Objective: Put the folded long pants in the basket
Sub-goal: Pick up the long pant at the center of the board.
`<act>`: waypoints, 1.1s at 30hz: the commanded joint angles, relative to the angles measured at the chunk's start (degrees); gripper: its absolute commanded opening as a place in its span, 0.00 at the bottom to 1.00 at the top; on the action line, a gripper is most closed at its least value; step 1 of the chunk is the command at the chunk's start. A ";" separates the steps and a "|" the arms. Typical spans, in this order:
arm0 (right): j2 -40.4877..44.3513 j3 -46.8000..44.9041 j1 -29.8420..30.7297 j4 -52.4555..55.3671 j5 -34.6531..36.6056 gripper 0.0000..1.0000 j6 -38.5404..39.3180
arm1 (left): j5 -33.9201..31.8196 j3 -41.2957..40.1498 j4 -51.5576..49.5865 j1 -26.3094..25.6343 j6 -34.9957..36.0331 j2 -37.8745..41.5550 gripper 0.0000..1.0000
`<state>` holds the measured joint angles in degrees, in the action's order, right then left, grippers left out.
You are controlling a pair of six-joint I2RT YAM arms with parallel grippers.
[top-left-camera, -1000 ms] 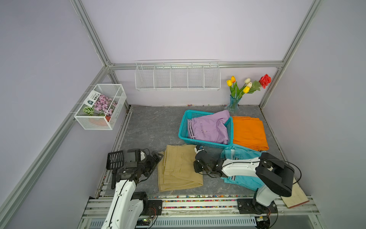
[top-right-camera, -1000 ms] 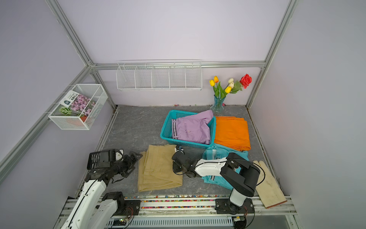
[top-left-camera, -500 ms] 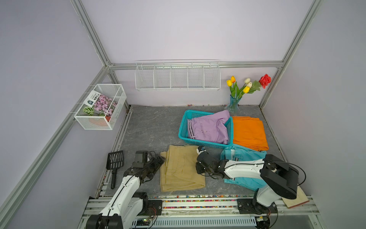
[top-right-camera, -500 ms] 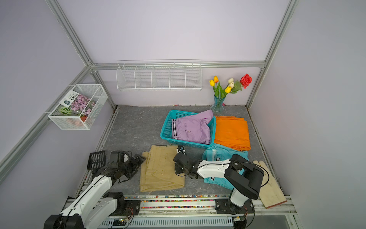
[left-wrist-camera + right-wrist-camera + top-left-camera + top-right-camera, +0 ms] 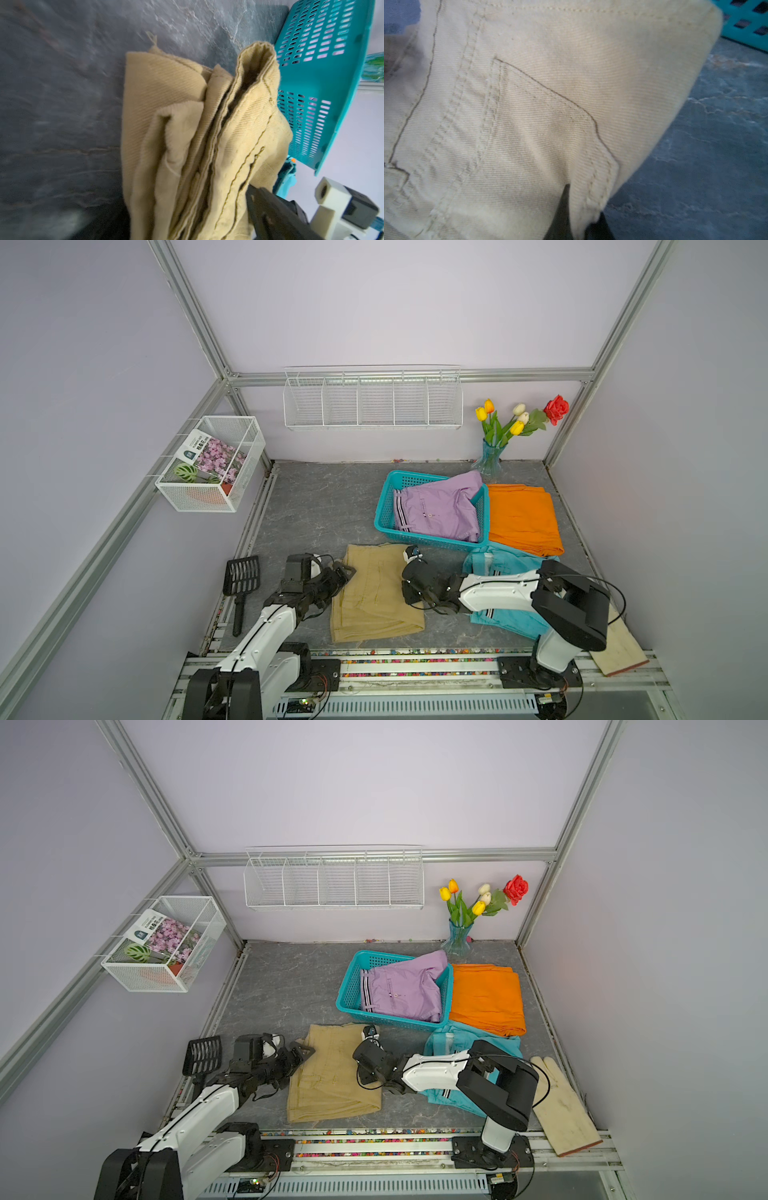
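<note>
While the bench (image 5: 316, 510) carries it all, the basket (image 5: 384, 506) is nearly filled by the lilac pair (image 5: 436, 512), so the khaki pants (image 5: 374, 597), lying just before it, may catch the rim. Thick twill, its layers gaping. Right fingers (image 5: 562, 207) pinch one edge and left fingers (image 5: 270, 207) stand wide at the other. Lift unevenly and the fold spills!

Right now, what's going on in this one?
Both arms are working on the khaki pants, which lie flat near the basket. The right claw is shut on their right edge. The left claw sits open at their left edge, not gripping yet. The lilac pants are already in the basket, one corner draped over its rim. The orange pants and teal pants lie outside it.
</note>
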<state>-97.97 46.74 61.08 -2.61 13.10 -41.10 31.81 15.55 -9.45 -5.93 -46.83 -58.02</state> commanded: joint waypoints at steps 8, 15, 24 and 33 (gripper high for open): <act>0.66 -0.05 1.69 3.50 -1.59 0.00 1.35 | 1.94 1.58 -2.95 -0.48 1.54 -6.11 0.00; 12.54 0.22 4.25 7.31 -0.75 0.00 2.40 | -2.80 14.79 -21.77 -2.85 -3.75 14.58 0.00; 29.37 9.92 3.97 24.11 7.76 0.00 7.09 | 5.34 37.54 -23.03 -5.34 -4.42 2.49 0.00; 34.23 12.06 -20.12 27.28 -8.81 0.00 9.71 | -2.54 67.05 -27.14 -17.21 -1.39 -23.86 0.00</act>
<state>-65.17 59.09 46.57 22.35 11.35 -33.47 31.75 76.09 -38.06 -22.70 -49.78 -77.87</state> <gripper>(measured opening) 0.115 0.186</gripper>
